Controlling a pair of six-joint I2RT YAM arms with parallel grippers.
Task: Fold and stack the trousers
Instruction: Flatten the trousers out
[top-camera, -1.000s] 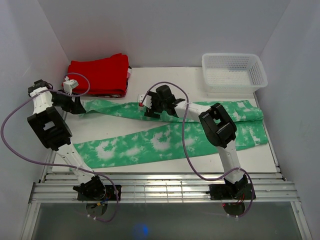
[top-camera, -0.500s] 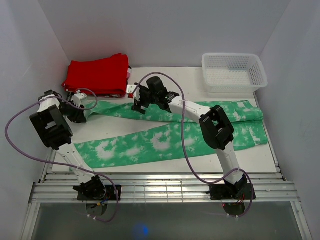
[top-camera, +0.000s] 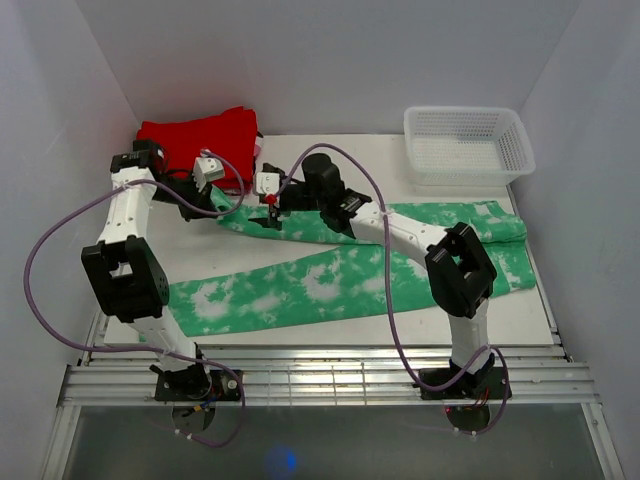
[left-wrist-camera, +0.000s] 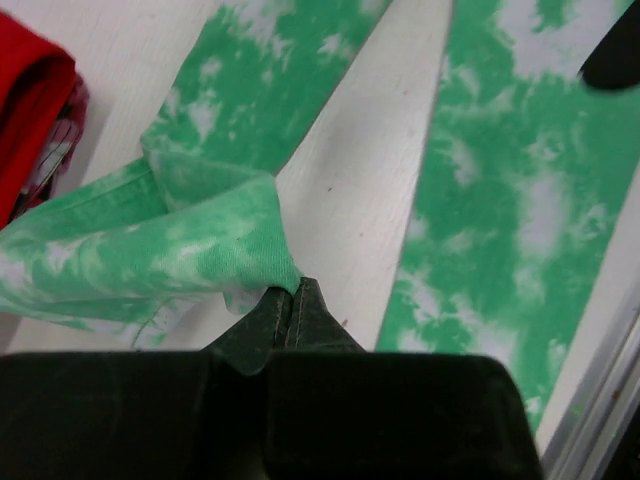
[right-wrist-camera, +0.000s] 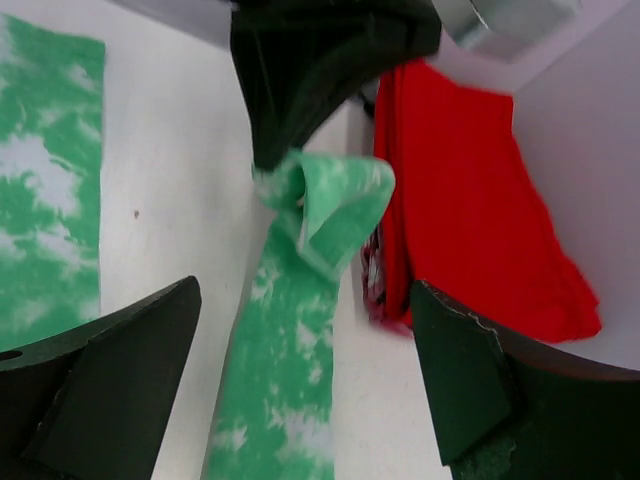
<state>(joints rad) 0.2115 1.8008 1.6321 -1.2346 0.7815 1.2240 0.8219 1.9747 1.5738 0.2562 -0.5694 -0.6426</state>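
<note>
At the far left of the table (top-camera: 345, 165), just beside the folded red garment (top-camera: 200, 148), the left gripper (top-camera: 222, 198) is pinched tight on the hem end of the far leg of the trousers (top-camera: 330, 285); left wrist view shows the fingertips (left-wrist-camera: 293, 300) pressed together with a bunched fold of green cloth (left-wrist-camera: 220, 235) caught in them, apparently raised well off the surface.

Right gripper (top-camera: 263, 215) hangs just beside it over the same leg, jaws spread wide, nothing in them; in its own view the leg strip (right-wrist-camera: 275, 330) runs between the two fingers and the left gripper (right-wrist-camera: 275, 150) shows ahead with the cuff in its tip.

Trousers lie spread across the middle of the table; waist to the right, near the side where the white basket (top-camera: 465, 145) sits; both legs run leftward, near leg flat, far leg ending by the red garment.

Handling, as a judgement: light, thin, limp cloth; sags and drapes, keeps no shape, bunches at a single-point pinch; likely drags on the table rather than slides cleanly. Best holds look like hem corners and waistband edge, both layers together; a second hold further along the leg would probably keep the fold straight; watch for snagging the red garment.
</note>
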